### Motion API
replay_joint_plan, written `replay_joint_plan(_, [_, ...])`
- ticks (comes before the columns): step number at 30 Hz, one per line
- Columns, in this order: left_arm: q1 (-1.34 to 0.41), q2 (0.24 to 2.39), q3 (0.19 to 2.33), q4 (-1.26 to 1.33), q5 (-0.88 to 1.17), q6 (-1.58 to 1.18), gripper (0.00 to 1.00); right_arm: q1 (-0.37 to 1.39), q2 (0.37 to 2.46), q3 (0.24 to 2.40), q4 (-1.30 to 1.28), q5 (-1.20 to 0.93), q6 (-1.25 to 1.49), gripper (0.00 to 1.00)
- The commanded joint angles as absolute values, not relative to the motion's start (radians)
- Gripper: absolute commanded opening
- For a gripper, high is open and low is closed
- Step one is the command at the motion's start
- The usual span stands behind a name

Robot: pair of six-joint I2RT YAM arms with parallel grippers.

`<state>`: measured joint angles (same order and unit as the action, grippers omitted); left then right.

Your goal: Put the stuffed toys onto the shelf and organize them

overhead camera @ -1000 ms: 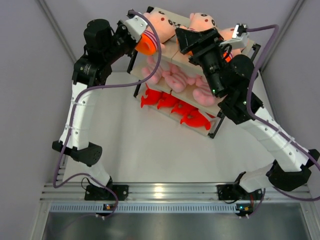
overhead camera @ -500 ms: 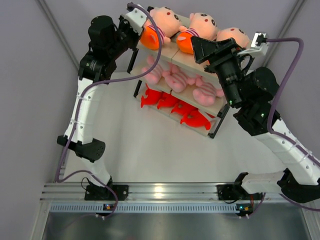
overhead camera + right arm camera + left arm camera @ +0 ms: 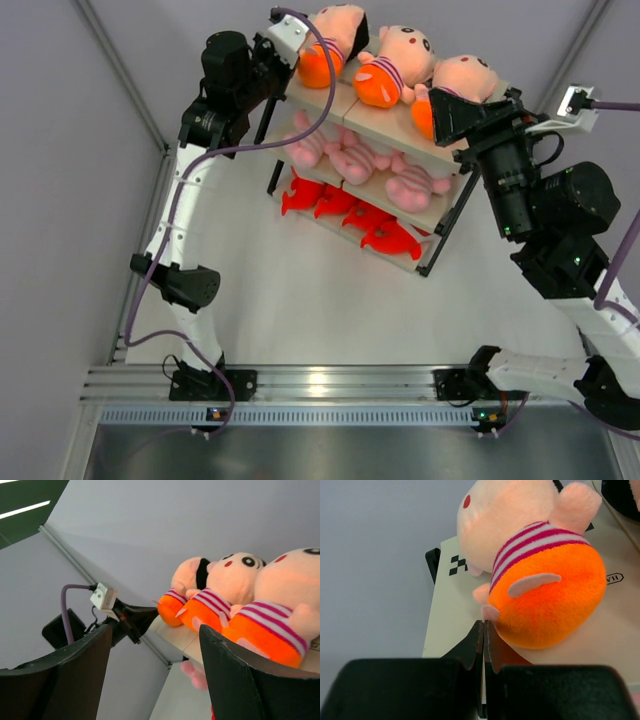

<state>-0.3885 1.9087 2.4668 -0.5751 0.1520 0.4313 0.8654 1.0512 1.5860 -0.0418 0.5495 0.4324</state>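
Observation:
The shelf (image 3: 385, 120) stands at the back of the table. Three boy dolls sit in a row on its top board: left (image 3: 335, 35), middle (image 3: 395, 65), right (image 3: 462, 78). Pale pink plush animals (image 3: 350, 155) lie on the middle tier. My left gripper (image 3: 298, 62) is shut on the left doll. In the left wrist view its tips (image 3: 484, 625) pinch a small foot of the left doll (image 3: 545, 600) on the cream board (image 3: 450, 610). My right gripper (image 3: 455, 115) is open and empty, just right of the right doll (image 3: 295, 585), with all three dolls ahead of it (image 3: 156, 630).
Red plush toys (image 3: 350, 215) fill the shelf's bottom tier. Grey walls close in on both sides and behind the shelf. The white table top (image 3: 300, 290) lies in front of the shelf. An aluminium rail (image 3: 320, 385) runs along the near edge.
My shut left gripper has moved down and back, and the left doll has shifted further back on the top board. My right arm has pulled away to the right, uncovering the right doll.

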Motion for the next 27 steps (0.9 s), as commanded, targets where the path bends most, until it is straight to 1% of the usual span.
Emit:
replay_joint_plan(1, [-0.385,1.878,2.5,-0.506,0.127,0.428,0.0,0.856,1.009,1.638,-0.141,0.65,0.31,0.71])
replay_joint_plan(3, [-0.387,1.87,2.499,-0.499,0.121,0.43,0.0,0.851,1.002,1.666,-0.17,0.733,0.234,0.72])
replay_joint_plan(5, [-0.385,1.865,2.499,-0.488,0.1,0.426,0.05,0.844,0.999,1.693,-0.219,0.805,0.184,0.76])
replay_joint_plan(9, [-0.385,1.844,2.496,-0.479,0.058,0.44,0.31,0.818,0.996,1.752,-0.273,0.954,0.076,0.79])
replay_joint_plan(10, [-0.385,1.836,2.493,-0.477,0.048,0.452,0.45,0.802,0.989,1.753,-0.272,0.98,0.054,0.79])
replay_joint_plan(13, [-0.385,1.803,2.465,-0.466,0.011,0.457,0.61,0.77,0.98,1.756,-0.268,1.061,-0.041,0.82])
replay_joint_plan(15, [-0.385,1.766,2.45,-0.468,-0.029,0.471,0.63,0.749,0.976,1.752,-0.287,1.08,-0.071,0.84])
replay_joint_plan(18, [-0.387,1.692,2.386,-0.469,-0.086,0.485,0.73,0.73,0.968,1.756,-0.349,1.095,-0.083,0.86])
replay_joint_plan(19, [-0.387,1.671,2.341,-0.469,-0.107,0.489,0.76,0.721,0.976,1.756,-0.363,1.106,-0.092,0.89])
replay_joint_plan(20, [-0.387,1.648,2.31,-0.468,-0.127,0.498,0.81,0.715,0.98,1.758,-0.38,1.124,-0.104,0.9])
replay_joint_plan(21, [-0.388,1.599,2.278,-0.471,-0.174,0.514,0.83,0.697,0.989,1.769,-0.431,1.123,-0.101,0.91])
replay_joint_plan(23, [-0.387,1.542,2.154,-0.471,-0.225,0.528,0.87,0.664,1.02,1.789,-0.504,1.092,-0.062,0.94])
replay_joint_plan(24, [-0.387,1.475,2.046,-0.469,-0.273,0.538,0.88,0.619,1.038,1.81,-0.575,1.072,-0.04,0.94])
replay_joint_plan(25, [-0.387,1.439,1.989,-0.471,-0.288,0.545,0.89,0.592,1.045,1.818,-0.613,1.048,-0.016,0.95])
replay_joint_plan(26, [-0.387,1.369,1.93,-0.471,-0.304,0.549,0.91,0.557,1.048,1.821,-0.639,0.972,0.047,0.96])
replay_joint_plan(27, [-0.388,1.333,1.817,-0.471,-0.334,0.549,0.91,0.478,1.052,1.816,-0.664,0.927,0.072,0.96])
